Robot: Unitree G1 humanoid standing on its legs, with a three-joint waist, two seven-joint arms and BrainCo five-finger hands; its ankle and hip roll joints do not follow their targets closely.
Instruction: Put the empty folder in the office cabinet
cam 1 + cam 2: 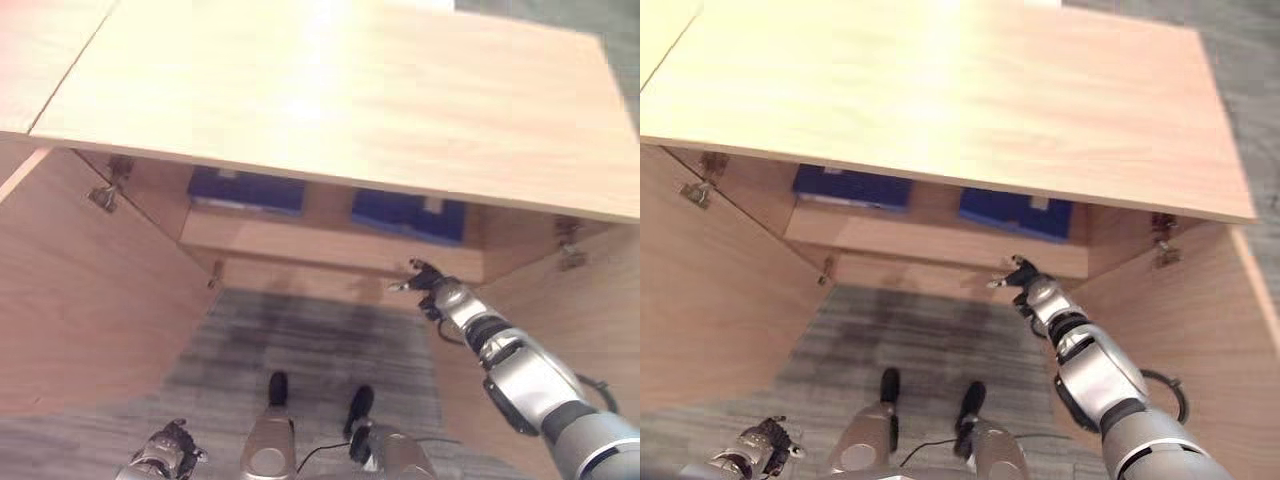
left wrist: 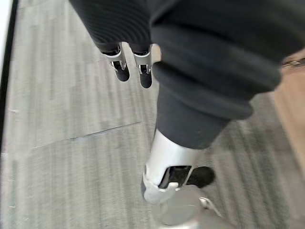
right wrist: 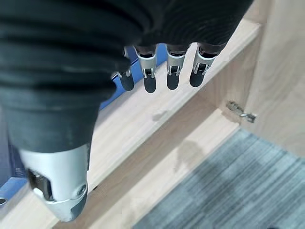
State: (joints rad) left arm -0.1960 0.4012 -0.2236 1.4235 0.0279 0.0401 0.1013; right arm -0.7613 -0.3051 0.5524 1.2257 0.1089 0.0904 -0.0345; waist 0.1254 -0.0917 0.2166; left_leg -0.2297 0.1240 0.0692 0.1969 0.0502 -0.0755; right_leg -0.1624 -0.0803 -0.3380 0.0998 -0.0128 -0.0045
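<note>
Looking down from the head camera, we see the office cabinet [image 1: 330,110] with its pale wooden top spanning the upper half of the frame and both doors swung open, the left door [image 1: 90,300] filling the left side and the right door [image 1: 1200,340] the lower right. On the shelf [image 1: 330,250] just under the top lie two blue folders: the left blue folder [image 1: 245,190] sits left of centre and the right blue folder [image 1: 408,214] right of centre, apart from each other. Our right hand [image 1: 432,283] reaches in from the lower right, held at the shelf's front edge just below the right blue folder; in its wrist view the fingers [image 3: 173,78] hang straight and relaxed, holding nothing, with blue showing past them. Our left hand [image 1: 165,450] hangs low in the bottom left corner over the grey carpet [image 1: 310,340], its fingers [image 2: 120,71] straight and empty
</note>
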